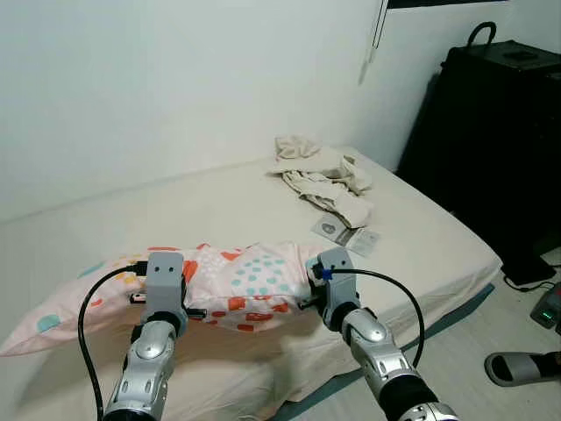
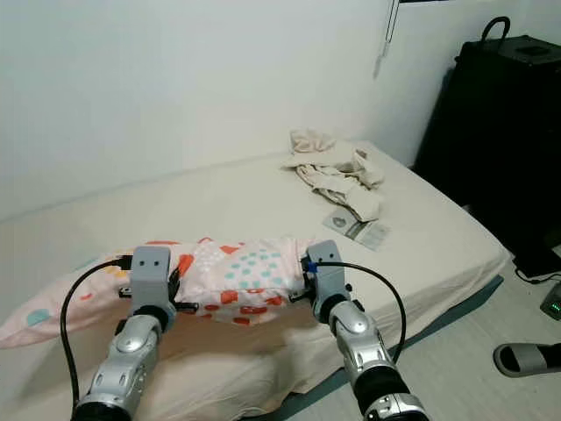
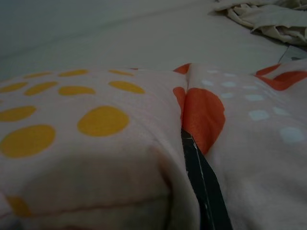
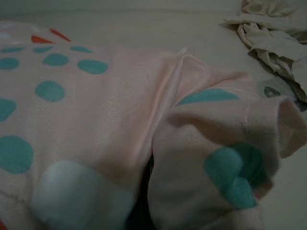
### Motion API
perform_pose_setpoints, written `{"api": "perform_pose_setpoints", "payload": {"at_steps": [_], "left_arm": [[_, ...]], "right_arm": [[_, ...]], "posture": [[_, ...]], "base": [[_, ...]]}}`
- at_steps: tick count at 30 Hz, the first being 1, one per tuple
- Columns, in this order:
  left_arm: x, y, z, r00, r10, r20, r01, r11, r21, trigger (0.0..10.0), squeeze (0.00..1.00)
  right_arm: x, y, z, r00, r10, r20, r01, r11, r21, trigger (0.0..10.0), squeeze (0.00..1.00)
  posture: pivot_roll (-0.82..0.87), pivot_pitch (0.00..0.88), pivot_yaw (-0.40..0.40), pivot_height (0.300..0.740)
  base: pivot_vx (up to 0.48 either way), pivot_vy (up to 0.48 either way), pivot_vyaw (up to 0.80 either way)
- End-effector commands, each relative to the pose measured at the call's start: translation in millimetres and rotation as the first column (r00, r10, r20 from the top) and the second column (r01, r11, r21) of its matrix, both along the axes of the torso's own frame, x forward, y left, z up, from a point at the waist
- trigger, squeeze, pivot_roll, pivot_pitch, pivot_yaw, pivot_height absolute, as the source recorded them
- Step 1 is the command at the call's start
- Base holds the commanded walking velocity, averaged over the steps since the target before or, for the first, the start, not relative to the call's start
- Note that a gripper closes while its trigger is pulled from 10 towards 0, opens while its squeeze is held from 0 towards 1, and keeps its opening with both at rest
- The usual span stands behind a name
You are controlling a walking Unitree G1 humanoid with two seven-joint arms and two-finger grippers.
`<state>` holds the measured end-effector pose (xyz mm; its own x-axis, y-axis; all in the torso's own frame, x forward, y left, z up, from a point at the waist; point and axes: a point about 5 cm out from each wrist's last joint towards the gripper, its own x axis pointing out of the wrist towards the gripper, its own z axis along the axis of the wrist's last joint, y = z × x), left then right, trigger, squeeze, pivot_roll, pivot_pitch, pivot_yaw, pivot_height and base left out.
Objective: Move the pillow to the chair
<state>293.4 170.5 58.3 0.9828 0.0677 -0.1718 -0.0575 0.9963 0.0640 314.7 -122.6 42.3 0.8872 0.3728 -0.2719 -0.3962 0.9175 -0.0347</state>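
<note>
A long pink pillow (image 1: 250,281) with orange, teal and yellow spots is held up above the front edge of the bed (image 1: 421,228). My left gripper (image 1: 195,294) is pushed into the pillow's middle, and one black finger (image 3: 201,184) is buried in a fold of the fabric. My right gripper (image 1: 307,288) is at the pillow's right end, where the cloth (image 4: 216,139) bunches around its dark finger (image 4: 140,213). Both appear shut on the pillow. The fingertips are hidden in the cloth.
Crumpled beige clothes (image 1: 324,171) and two flat packets (image 1: 346,232) lie at the bed's far right. A tall black cabinet (image 1: 500,132) stands to the right. On the floor are a grey slipper (image 1: 521,367) and a small device with a green light (image 1: 550,309).
</note>
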Motion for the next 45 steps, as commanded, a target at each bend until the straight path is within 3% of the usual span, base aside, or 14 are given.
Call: {"api": "perform_pose_setpoints", "payload": {"at_steps": [1, 8, 14, 20, 29, 45], "left_arm": [[7.8, -1.7, 12.2, 0.997, -0.013, 0.073, 0.011, 0.999, 0.035, 10.0, 0.0], [13.6, -3.4, 13.7, 0.997, 0.005, 0.079, -0.007, 1.0, 0.026, 10.0, 0.0], [13.2, -6.1, 12.1, 0.997, -0.011, 0.071, 0.009, 1.0, 0.026, 10.0, 0.0], [8.5, -2.6, 4.8, 0.997, 0.032, 0.063, -0.036, 0.997, 0.065, 10.0, 0.0], [8.9, 2.7, 5.9, 0.996, 0.057, 0.062, -0.06, 0.997, 0.038, 10.0, 0.0], [8.0, 0.9, 0.6, 0.997, 0.068, 0.045, -0.069, 0.997, 0.017, 10.0, 0.0]], "right_arm": [[-2.4, 0.3, -1.2, 1.0, 0.015, 0.008, -0.015, 1.0, -0.007, 10.0, 0.0], [-2.2, -1.5, -4.0, 1.0, 0.005, -0.01, -0.005, 1.0, -0.004, 10.0, 0.0], [-0.8, -2.7, -2.9, 1.0, 0.006, -0.009, -0.006, 1.0, -0.004, 10.0, 0.0], [0.1, -3.5, -4.9, 1.0, -0.005, -0.03, 0.005, 1.0, 0.002, 10.0, 0.0], [4.0, 4.8, -1.3, 1.0, 0.008, -0.028, -0.008, 1.0, 0.011, 10.0, 0.0], [4.1, 0.0, -1.7, 0.999, 0.027, -0.032, -0.028, 1.0, -0.012, 10.0, 0.0]], "posture": [[-0.05, 0.033, -0.063, 0.74], [-0.06, 0.015, -0.065, 0.74], [-0.05, 0.022, -0.067, 0.74], [-0.04, 0.028, -0.083, 0.74], [-0.04, 0.026, -0.086, 0.74], [-0.06, 0.038, -0.104, 0.74]], "base": [[0.0, 0.0, 0.0], [0.0, 0.0, -0.65], [0.0, 0.0, -0.8], [0.0, 0.0, -0.8], [0.0, 0.0, -0.8], [0.0, 0.0, -0.8]]}}
